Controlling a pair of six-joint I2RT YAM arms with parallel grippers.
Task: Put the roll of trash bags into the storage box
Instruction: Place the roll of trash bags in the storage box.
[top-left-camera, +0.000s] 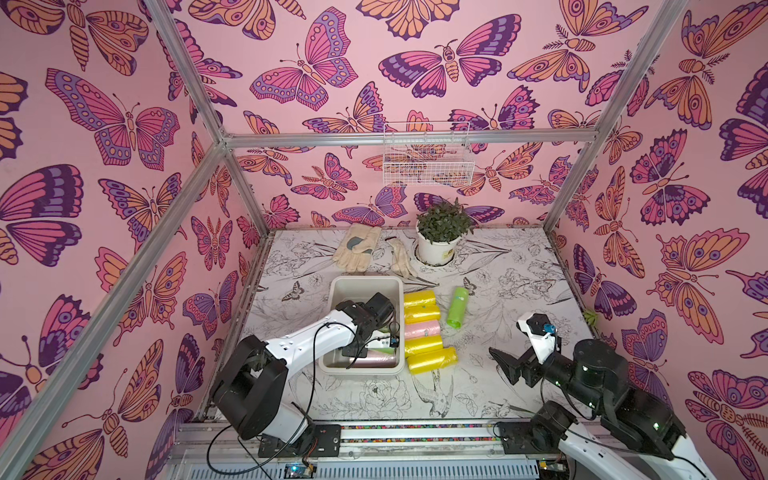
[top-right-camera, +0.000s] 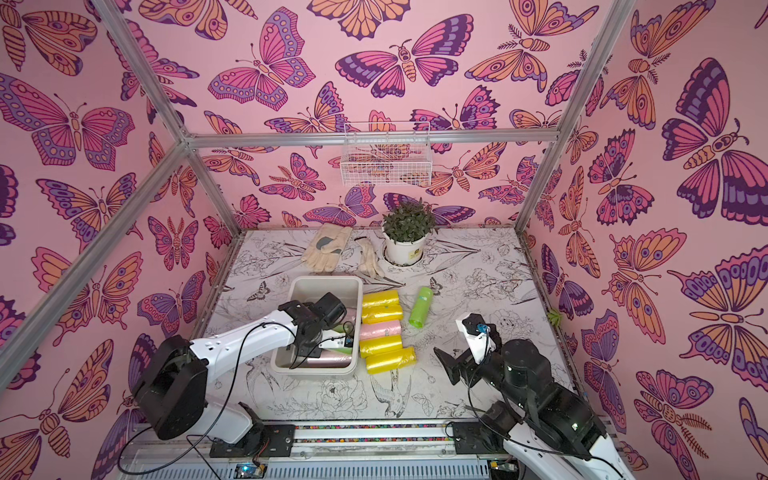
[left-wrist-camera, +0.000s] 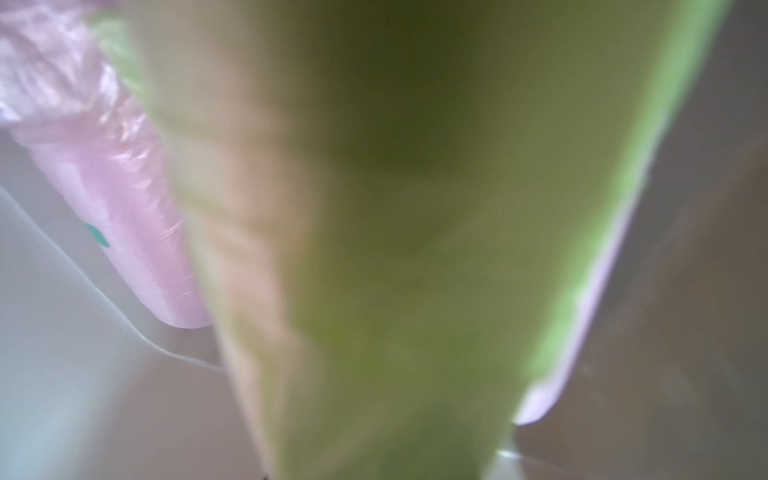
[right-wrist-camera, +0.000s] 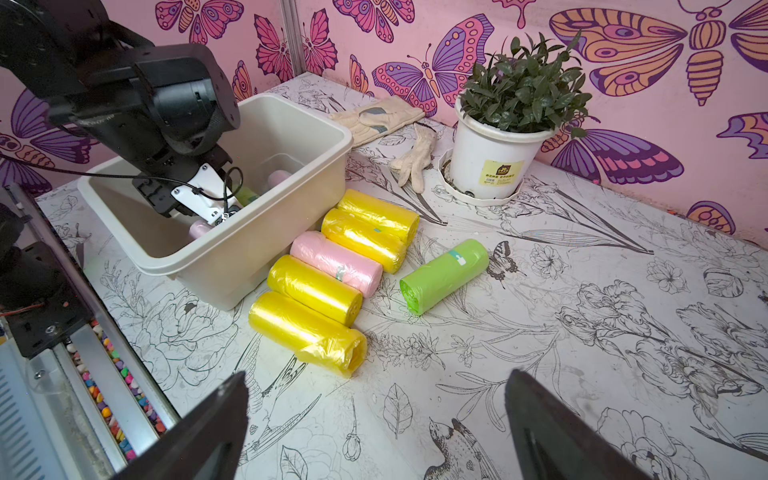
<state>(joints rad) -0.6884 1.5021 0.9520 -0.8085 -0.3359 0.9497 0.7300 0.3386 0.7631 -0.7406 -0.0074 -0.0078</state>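
Observation:
The off-white storage box (top-left-camera: 366, 281) (top-right-camera: 325, 281) (right-wrist-camera: 309, 114) stands left of the table's middle. My left gripper (top-left-camera: 370, 349) reaches down inside it, its jaws hidden under the wrist. A green roll of trash bags (left-wrist-camera: 415, 249) fills the left wrist view, and the gripper is shut on it. A pink roll (left-wrist-camera: 104, 166) (top-left-camera: 368, 361) lies on the box floor beside it. Right of the box lie several yellow rolls (top-left-camera: 420, 300), a pink roll (top-left-camera: 422, 329) and another green roll (top-left-camera: 458, 307) (right-wrist-camera: 444, 274). My right gripper (top-left-camera: 500, 368) (right-wrist-camera: 374, 415) hovers open and empty near the front right.
A potted plant in a round white pot (top-left-camera: 436, 251) and a pair of cream gloves (top-left-camera: 357, 247) sit at the back of the table. A white wire basket (top-left-camera: 428, 160) hangs on the back wall. Pink walls and metal frame posts enclose the table.

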